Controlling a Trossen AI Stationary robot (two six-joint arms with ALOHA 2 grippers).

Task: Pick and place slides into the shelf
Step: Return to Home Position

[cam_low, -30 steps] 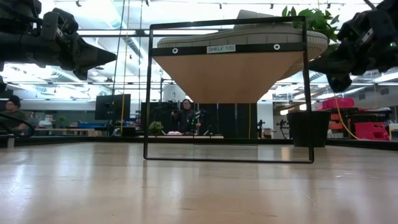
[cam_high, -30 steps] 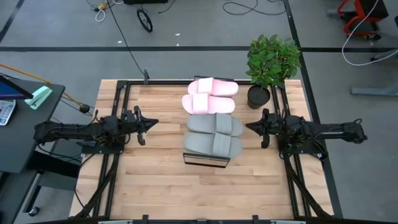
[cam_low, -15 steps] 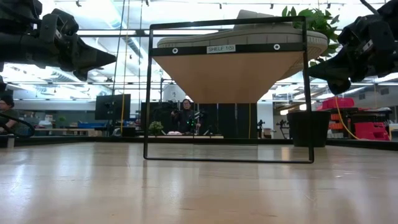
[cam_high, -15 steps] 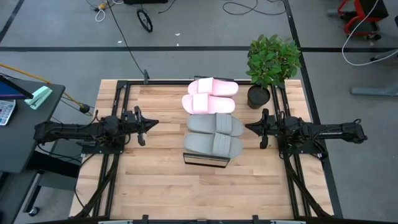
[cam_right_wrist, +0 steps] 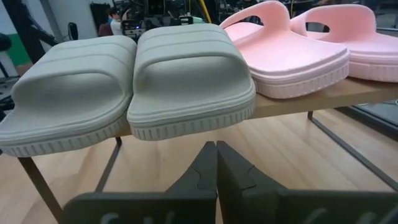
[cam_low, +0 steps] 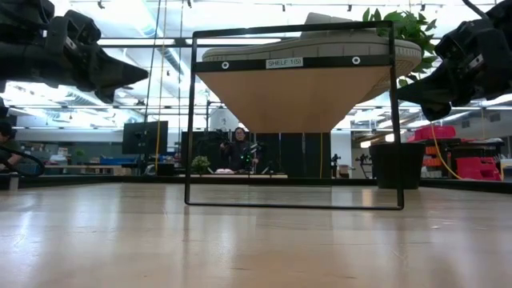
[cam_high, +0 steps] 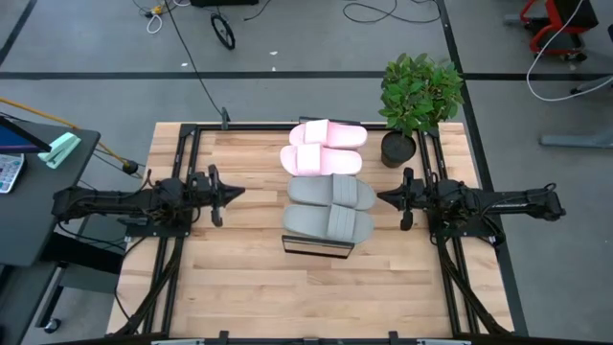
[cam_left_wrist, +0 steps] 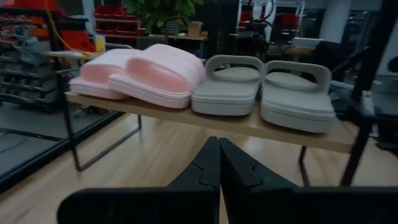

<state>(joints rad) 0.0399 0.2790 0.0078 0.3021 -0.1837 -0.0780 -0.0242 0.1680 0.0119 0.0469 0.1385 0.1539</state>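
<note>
All the slides rest sole-down, side by side, on the shelf's wood plank in the middle of the table. The pink pair is at the far end and the grey pair at the near end. My left gripper hovers level to the left of the shelf, shut and holding nothing, pointing at the slides. To the right of the shelf my right gripper is likewise shut, level and holding nothing. In the low view the shelf's dark frame stands between both grippers.
A potted plant stands at the table's far right, close behind my right gripper. Dark rails run along the table's left and right sides. Bare wood lies in front of the shelf. People sit in the room beyond.
My right gripper has rolled slightly about its own pointing line while staying in place. The slides and the shelf have kept still.
</note>
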